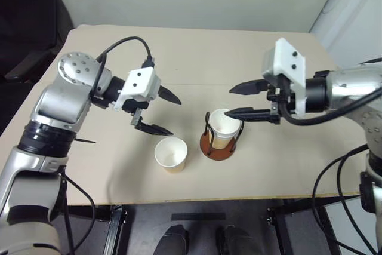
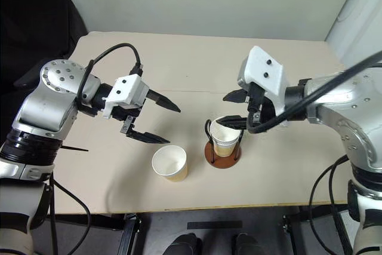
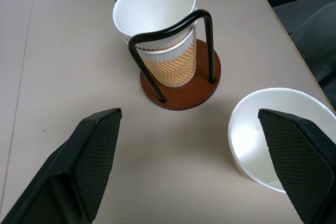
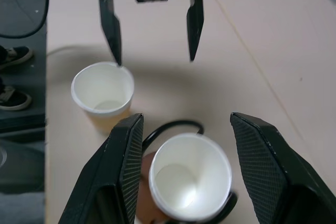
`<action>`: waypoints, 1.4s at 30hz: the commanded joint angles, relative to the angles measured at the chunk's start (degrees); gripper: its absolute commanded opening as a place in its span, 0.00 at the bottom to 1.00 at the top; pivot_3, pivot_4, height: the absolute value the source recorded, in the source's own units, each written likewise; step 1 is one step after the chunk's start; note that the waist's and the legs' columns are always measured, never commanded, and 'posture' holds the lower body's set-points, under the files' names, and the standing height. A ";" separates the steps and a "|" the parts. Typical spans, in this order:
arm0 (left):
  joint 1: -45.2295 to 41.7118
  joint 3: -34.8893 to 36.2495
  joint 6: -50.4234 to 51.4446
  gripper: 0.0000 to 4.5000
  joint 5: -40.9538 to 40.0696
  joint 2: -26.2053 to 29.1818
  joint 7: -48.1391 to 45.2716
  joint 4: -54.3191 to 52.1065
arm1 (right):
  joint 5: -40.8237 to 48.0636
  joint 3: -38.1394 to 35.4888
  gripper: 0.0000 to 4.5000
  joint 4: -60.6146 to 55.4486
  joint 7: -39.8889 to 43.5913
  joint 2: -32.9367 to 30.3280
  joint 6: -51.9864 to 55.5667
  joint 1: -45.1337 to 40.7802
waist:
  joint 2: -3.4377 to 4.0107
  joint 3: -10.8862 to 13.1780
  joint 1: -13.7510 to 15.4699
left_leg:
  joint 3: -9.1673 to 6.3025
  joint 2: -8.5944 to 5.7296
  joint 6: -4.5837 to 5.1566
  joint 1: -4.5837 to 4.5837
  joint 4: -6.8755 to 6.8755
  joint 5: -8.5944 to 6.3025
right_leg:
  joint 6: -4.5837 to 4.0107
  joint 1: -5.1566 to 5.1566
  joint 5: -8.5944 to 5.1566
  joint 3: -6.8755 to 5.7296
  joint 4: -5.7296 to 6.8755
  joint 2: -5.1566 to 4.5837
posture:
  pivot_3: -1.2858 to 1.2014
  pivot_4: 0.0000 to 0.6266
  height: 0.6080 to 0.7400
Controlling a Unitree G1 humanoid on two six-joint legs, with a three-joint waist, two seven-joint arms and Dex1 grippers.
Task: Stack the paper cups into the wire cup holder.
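Note:
The wire cup holder (image 1: 216,148), a brown disc with dark wire loops, stands near the table's middle. Two nested paper cups (image 1: 224,125) sit upright inside it. A third paper cup (image 1: 171,153) stands upright on the table just left of the holder. My right gripper (image 1: 230,101) hovers open right above the nested cups (image 4: 189,177), its fingers clear of the rim. My left gripper (image 1: 162,112) is open too, up and left of the loose cup (image 3: 278,140), pointing toward the holder (image 3: 181,90). Nothing is held in either one.
The beige table (image 1: 197,52) has its front edge (image 1: 209,198) close in front of the loose cup. A black chair (image 1: 30,22) stands past the table's far left corner. Cables hang by both arms.

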 commanded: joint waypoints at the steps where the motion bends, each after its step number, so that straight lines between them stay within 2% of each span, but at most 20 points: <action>1: -0.01 0.27 0.84 1.00 -0.55 0.30 -1.76 -1.29 | 4.27 -5.35 0.58 -2.96 -1.04 -2.28 2.26 0.68 | 0.01 0.00 -0.01 | 0.01 0.00 0.00 0.00 0.00 0.00 | 0.00 0.00 0.00 0.00 0.01 0.00 | 0.52 0.24 1.00; 10: 1.13 -0.75 1.90 1.00 -0.34 0.21 -1.76 -1.96 | 8.21 -9.34 0.58 -5.35 -3.08 -8.09 2.61 6.37 | 0.01 0.00 0.05 | 0.00 0.00 -0.01 0.01 0.00 0.00 | 0.00 0.00 0.00 0.01 0.02 0.00 | 0.52 0.24 1.00; 13: 1.69 -1.19 3.09 1.00 -1.57 0.46 -1.76 -3.11 | 8.98 -9.46 0.58 -5.38 -4.27 -8.57 2.25 6.74 | 0.01 0.01 0.02 | 0.00 0.00 -0.02 0.02 -0.01 0.01 | 0.00 -0.01 0.00 0.01 0.06 0.00 | 0.52 0.24 1.00; 19: 2.51 -2.18 0.17 1.00 1.42 0.72 -1.76 -3.04 | 10.38 -9.28 0.58 -5.25 -6.06 -9.12 1.73 6.90 | 0.01 0.01 0.08 | 0.00 0.00 -0.02 0.02 0.00 0.01 | 0.00 0.00 0.00 0.01 0.05 0.00 | 0.52 0.24 1.00; 25: 1.90 -4.05 -4.21 1.00 6.77 -2.19 -0.39 0.23 | 11.14 -9.01 0.58 -4.95 -7.12 -9.59 1.21 6.98 | 0.01 0.00 0.19 | 0.00 0.00 -0.01 0.02 0.02 0.01 | 0.00 0.00 0.00 0.01 0.06 0.00 | 0.52 0.24 1.00; 35: 3.95 -5.17 -6.51 1.00 9.82 -4.29 -0.71 0.24 | 11.90 -8.83 0.58 -4.86 -8.58 -10.21 0.44 7.57 | 0.02 0.00 0.13 | 0.01 0.00 -0.01 0.02 0.01 0.01 | 0.01 0.00 0.00 0.01 0.07 0.00 | 0.52 0.24 1.00; 39: 4.53 -5.52 -6.17 0.80 10.28 -5.11 -0.48 0.31 | 12.08 -9.00 0.59 -4.90 -8.90 -10.60 0.06 8.22 | 0.02 0.00 0.22 | 0.00 0.00 -0.01 0.02 0.02 0.01 | 0.00 0.00 0.00 0.01 0.08 0.00 | 0.52 0.24 1.00; 42: 4.42 -5.37 -5.50 0.56 10.12 -5.52 -0.64 0.77 | 11.93 -9.06 0.59 -4.78 -9.17 -10.99 -0.49 8.89 | 0.02 0.00 0.22 | 0.01 0.00 -0.01 0.02 0.03 0.01 | 0.01 0.00 0.00 0.01 0.08 0.00 | 0.52 0.24 1.00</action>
